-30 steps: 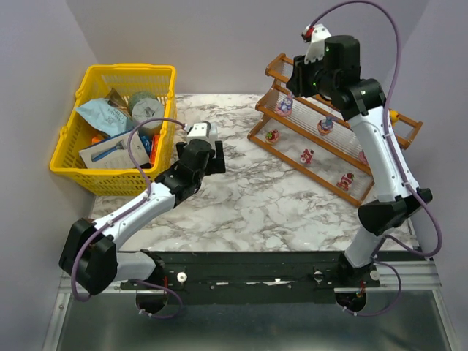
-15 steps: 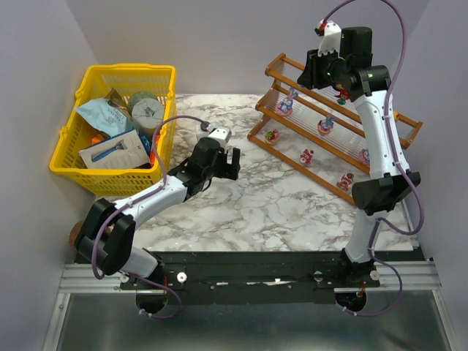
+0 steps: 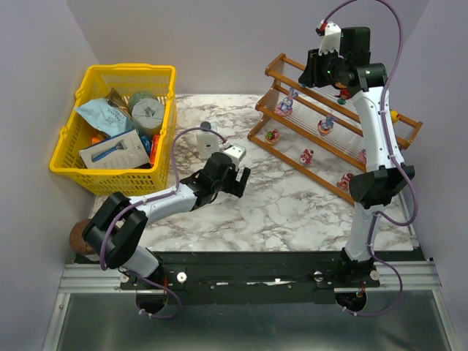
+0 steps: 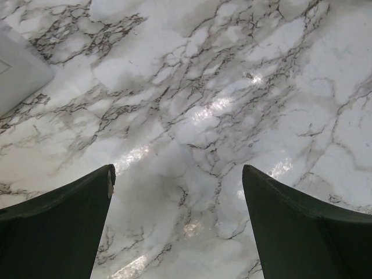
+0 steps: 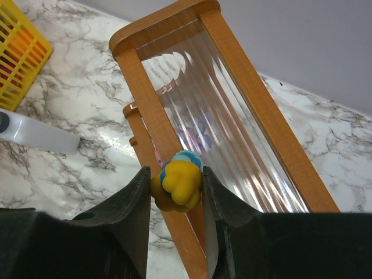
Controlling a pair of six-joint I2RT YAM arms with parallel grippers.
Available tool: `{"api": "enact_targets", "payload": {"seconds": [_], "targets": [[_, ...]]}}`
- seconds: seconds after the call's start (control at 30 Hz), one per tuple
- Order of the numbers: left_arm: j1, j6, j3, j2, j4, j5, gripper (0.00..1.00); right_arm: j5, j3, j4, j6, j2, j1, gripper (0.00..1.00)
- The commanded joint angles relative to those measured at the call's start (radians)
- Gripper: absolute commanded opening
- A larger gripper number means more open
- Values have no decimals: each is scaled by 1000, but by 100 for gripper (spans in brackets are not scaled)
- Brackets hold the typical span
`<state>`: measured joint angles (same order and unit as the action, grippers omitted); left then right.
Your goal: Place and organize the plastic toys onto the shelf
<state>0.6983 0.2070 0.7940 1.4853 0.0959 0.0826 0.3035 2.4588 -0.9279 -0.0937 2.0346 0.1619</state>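
The shelf (image 3: 274, 68), with reddish-brown rails and clear ribbed panels, stands at the back right and fills the right wrist view (image 5: 232, 110). Several small toys sit on its tiers, among them a purple bunny (image 3: 286, 104), a pink figure (image 3: 325, 124) and red ones (image 3: 272, 135). My right gripper (image 5: 176, 192) is shut on a yellow toy (image 5: 181, 185) with a blue frill and holds it above the shelf's upper left end. From above the right gripper (image 3: 316, 69) hides the toy. My left gripper (image 4: 177, 192) is open and empty, low over bare marble.
A yellow mesh basket (image 3: 86, 181) with packets stands at the back left. A white bottle (image 3: 207, 142) stands on the marble between the basket and the shelf; it also shows in the right wrist view (image 5: 38, 132). A brown round object (image 3: 76, 238) sits at the table's left front edge.
My left gripper has swung right and nearer across the table, uncovering the white bottle. My right gripper sank and shifted right over the shelf's top, then held still.
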Motion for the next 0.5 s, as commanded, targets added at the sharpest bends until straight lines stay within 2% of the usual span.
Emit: {"api": "enact_targets", "payload": {"seconds": [0.0, 0.47], "targets": [[50, -37, 4, 9, 4, 74, 99, 3, 40, 12, 8, 30, -2, 31], [49, -18, 8, 6, 4, 49, 99, -61, 40, 37, 6, 55, -9, 39]]}}
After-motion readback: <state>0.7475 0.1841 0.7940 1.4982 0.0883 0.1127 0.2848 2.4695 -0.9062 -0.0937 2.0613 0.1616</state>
